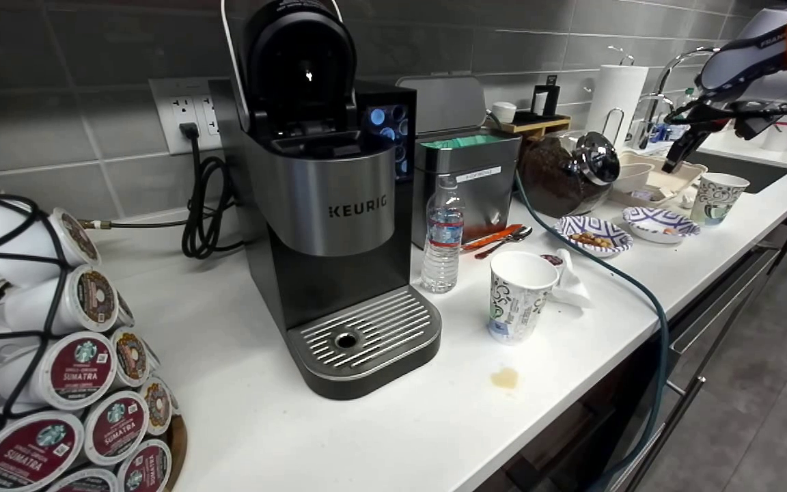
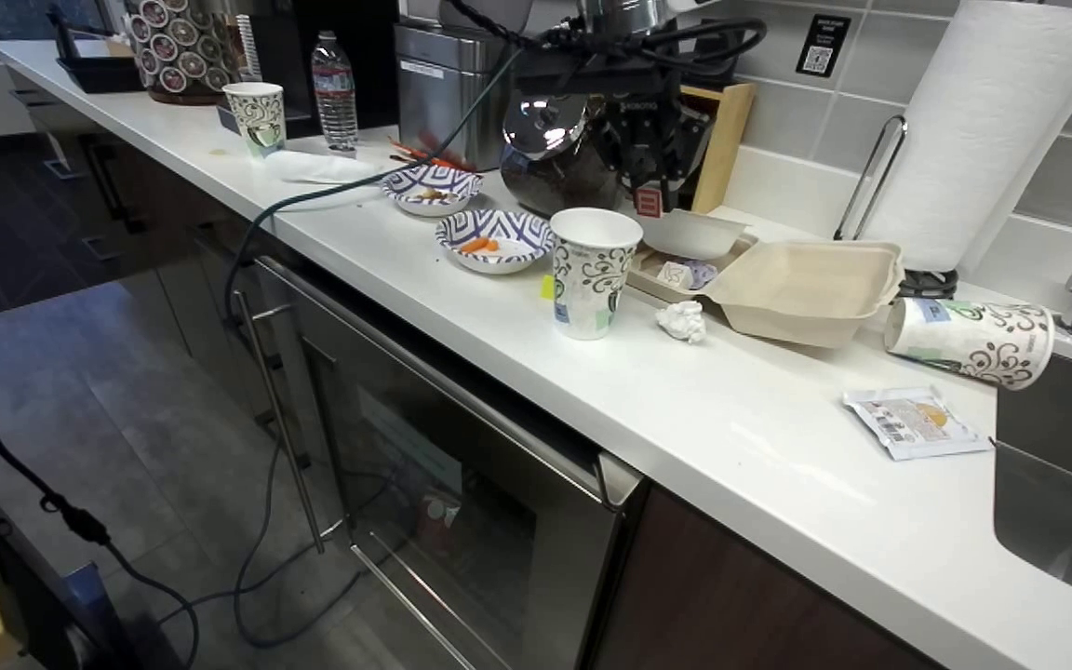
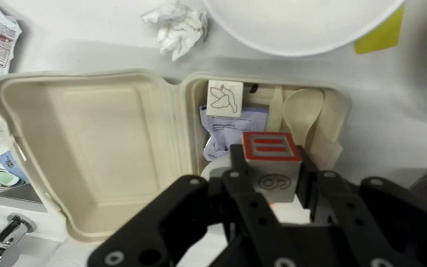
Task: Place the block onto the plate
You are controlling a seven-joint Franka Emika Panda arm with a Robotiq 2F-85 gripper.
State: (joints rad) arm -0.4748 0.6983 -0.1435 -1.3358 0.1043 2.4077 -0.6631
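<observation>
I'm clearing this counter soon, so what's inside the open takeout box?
Visible in the takeout box: a bird-drawn block, a purple packet, a spoon and another pale utensil. The claw and its red-faced block cover part; whatever's beneath can't be seen.

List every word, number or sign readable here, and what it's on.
"KEURIG": black and silver coffee machine.
"SUMATRA": round maroon pod lids.
"FRANKA EMIKA": white and black robot arm.
"INGREDIENTS": crumpled lilac packet.
"6" or "9": pale cubic block; its red face unclear.
Faint, probably "ROBOTIQ": black gripper.
Too small or blurred: clear plastic bottle, silver foil packet, patterned paper cups, black wall sign, steel box.
</observation>
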